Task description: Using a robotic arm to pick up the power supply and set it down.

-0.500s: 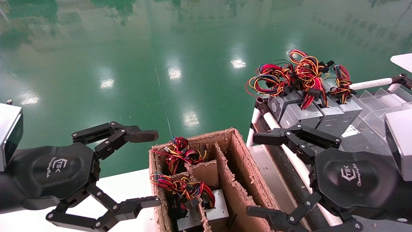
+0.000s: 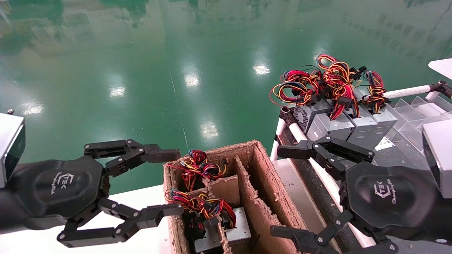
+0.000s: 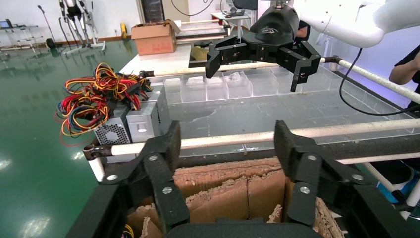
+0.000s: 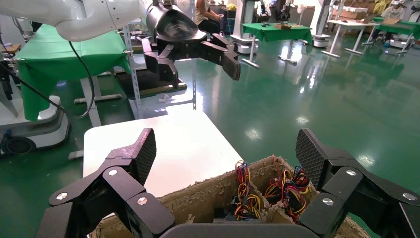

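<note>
A grey power supply [image 2: 236,229] with a red, yellow and blue wire bundle [image 2: 199,204] stands in a slot of the torn cardboard box [image 2: 261,183]. A second wire bundle [image 2: 197,165] fills the slot behind it. My left gripper [image 2: 173,182] hovers open at the box's left wall, holding nothing. In the left wrist view its fingers [image 3: 173,141] straddle the box's edge [image 3: 223,193]. My right gripper [image 2: 279,191] hangs open on the box's right side, also holding nothing. The right wrist view looks past its fingers [image 4: 143,151] at the wires [image 4: 292,191] in the box.
Several more grey power supplies [image 2: 339,121] with tangled wires stand on a rack [image 2: 295,132] of white tubes at the right, beside clear dividers [image 2: 413,109]. A white table [image 2: 141,201] lies under the box. Green floor lies beyond.
The left gripper's fingers have narrowed. The right gripper has not moved.
</note>
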